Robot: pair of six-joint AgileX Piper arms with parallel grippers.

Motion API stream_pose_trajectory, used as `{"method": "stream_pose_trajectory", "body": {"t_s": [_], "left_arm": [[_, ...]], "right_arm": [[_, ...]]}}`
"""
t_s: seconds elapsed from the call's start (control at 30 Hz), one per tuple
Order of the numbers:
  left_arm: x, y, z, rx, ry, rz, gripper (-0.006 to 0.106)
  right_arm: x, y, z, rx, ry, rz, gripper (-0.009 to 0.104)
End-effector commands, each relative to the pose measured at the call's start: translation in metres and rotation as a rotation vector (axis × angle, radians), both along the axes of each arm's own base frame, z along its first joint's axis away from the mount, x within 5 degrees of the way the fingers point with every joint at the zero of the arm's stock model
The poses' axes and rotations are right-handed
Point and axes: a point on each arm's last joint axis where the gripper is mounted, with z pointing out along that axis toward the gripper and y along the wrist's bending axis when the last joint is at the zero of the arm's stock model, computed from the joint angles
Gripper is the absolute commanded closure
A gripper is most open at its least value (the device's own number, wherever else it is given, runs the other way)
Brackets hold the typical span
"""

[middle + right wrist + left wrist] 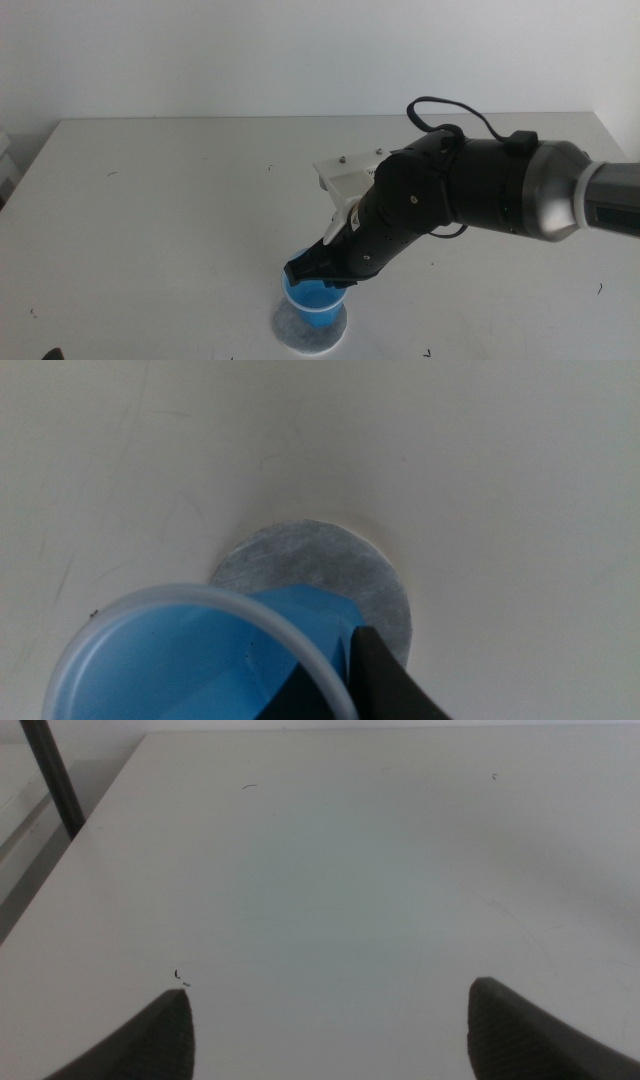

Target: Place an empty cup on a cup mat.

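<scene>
The blue cup (314, 299) is in my right gripper (320, 272), which is shut on its rim. The right arm comes in from the right and reaches down to the table's front middle. The cup stands over the grey round cup mat (312, 337); I cannot tell whether its base touches the mat. In the right wrist view the cup (190, 660) looks empty, blue inside with a whitish rim, and the cup mat (325, 565) shows beyond it. One dark jaw presses the cup's outer wall. My left gripper (330, 1030) is open and empty over bare table.
The white table (150, 200) has a few small dark marks. A dark pole (55, 775) stands off the table's edge in the left wrist view. A dark tip (50, 353) shows at the middle view's bottom left edge.
</scene>
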Motion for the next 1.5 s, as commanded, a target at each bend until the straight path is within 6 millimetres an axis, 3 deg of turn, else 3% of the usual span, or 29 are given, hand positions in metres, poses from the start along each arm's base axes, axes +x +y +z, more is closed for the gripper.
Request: {"method": "stream_pose_trajectory", "body": {"t_s": [0.0, 0.33, 0.63, 1.0, 1.2, 1.33, 1.47], "left_arm": [[0.001, -0.001, 0.009, -0.008, -0.085, -0.004, -0.005], [0.001, -0.001, 0.009, -0.008, -0.085, -0.004, -0.005], [0.001, -0.001, 0.009, -0.008, -0.085, -0.004, -0.005], [0.001, -0.001, 0.009, -0.008, -0.085, -0.004, -0.005], [0.001, -0.001, 0.009, -0.008, -0.085, -0.004, -0.005], [0.001, -0.001, 0.009, -0.008, -0.085, -0.004, -0.005], [0.001, -0.001, 0.009, -0.008, -0.085, -0.004, -0.005]], "right_arm": [[0.002, 0.003, 0.018, 0.064, -0.069, 0.003, 0.096], [0.005, 0.007, 0.001, 0.053, -0.028, 0.000, 0.096], [0.004, 0.008, 0.000, 0.047, -0.034, 0.017, 0.095], [0.007, 0.010, 0.009, 0.059, -0.043, 0.017, 0.044], [0.012, 0.007, 0.040, 0.062, -0.044, 0.016, 0.023], [0.009, -0.007, 0.077, 0.066, -0.110, 0.031, 0.021], [-0.007, -0.026, 0.120, 0.085, -0.224, 0.044, 0.021]]}}
